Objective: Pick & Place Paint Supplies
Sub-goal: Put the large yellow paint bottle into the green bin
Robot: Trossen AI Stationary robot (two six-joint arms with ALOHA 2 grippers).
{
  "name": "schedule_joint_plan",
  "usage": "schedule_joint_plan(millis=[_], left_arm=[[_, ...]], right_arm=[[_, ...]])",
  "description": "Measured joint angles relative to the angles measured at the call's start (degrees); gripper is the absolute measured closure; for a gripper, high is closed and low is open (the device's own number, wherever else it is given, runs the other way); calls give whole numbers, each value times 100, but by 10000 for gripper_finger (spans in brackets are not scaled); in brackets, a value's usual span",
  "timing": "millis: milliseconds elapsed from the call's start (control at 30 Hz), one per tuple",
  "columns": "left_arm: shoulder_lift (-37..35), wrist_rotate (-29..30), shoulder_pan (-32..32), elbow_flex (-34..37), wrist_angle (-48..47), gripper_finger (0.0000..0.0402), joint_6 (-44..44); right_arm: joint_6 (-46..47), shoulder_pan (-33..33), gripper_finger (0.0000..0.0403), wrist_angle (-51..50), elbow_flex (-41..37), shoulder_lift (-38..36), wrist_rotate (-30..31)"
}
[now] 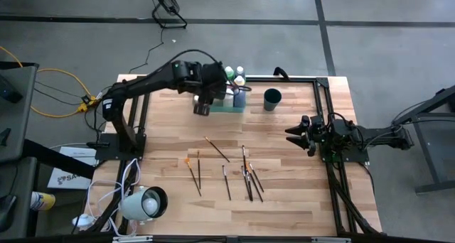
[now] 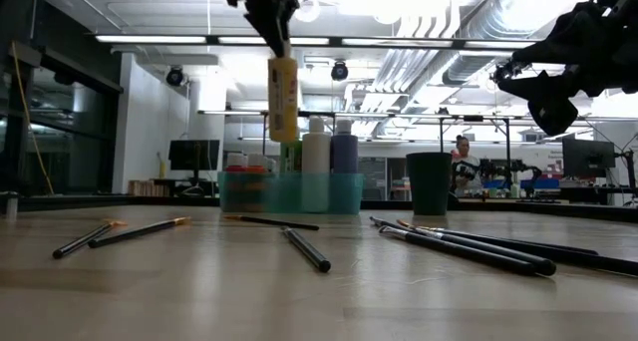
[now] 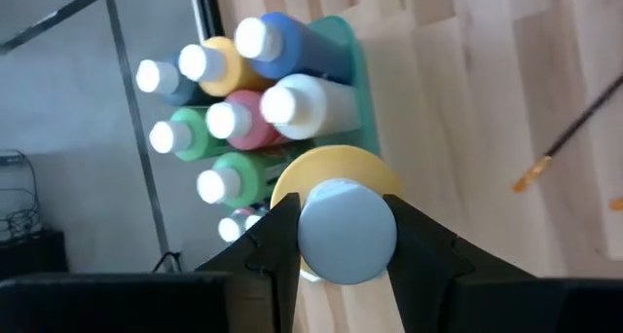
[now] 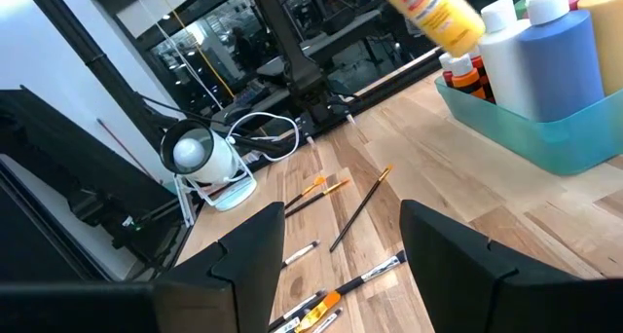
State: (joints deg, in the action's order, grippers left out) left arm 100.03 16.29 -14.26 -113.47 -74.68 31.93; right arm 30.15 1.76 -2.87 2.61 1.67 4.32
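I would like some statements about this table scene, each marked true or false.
1. The left gripper holds a yellow bottle by its cap. True.
2. That bottle stands on the table. False: it hangs in the air beside the green tray.
3. The right gripper holds a brush. False: it is open and empty.
4. The dark cup stands inside the tray. False: it stands beside it.
5. Several brushes lie on the table. True.

tray [image 2: 344, 193]: lower bottle bodies blurred behind its wall | yellow bottle [image 4: 428, 12]: top cut off by frame edge
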Motion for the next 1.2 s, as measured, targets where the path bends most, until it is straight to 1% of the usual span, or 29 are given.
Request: schedule_joint_plan(millis=[133, 333, 433, 767, 1200], left_arm=[[42, -354, -333, 152, 173, 287, 313], [66, -796, -753, 567, 532, 287, 653], [66, -1021, -935, 751, 847, 287, 833], [56, -1839, -1451, 1480, 1606, 287, 1099], [61, -1893, -1615, 1881, 1897, 287, 989]], right_arm=[[0, -1, 204, 0, 0, 0, -2], [1, 0, 204, 2, 0, 0, -1], [2, 0, 204, 2, 0, 0, -2], [0, 0, 204, 2, 0, 0, 0], [0, 0, 204, 2, 0, 0, -2]])
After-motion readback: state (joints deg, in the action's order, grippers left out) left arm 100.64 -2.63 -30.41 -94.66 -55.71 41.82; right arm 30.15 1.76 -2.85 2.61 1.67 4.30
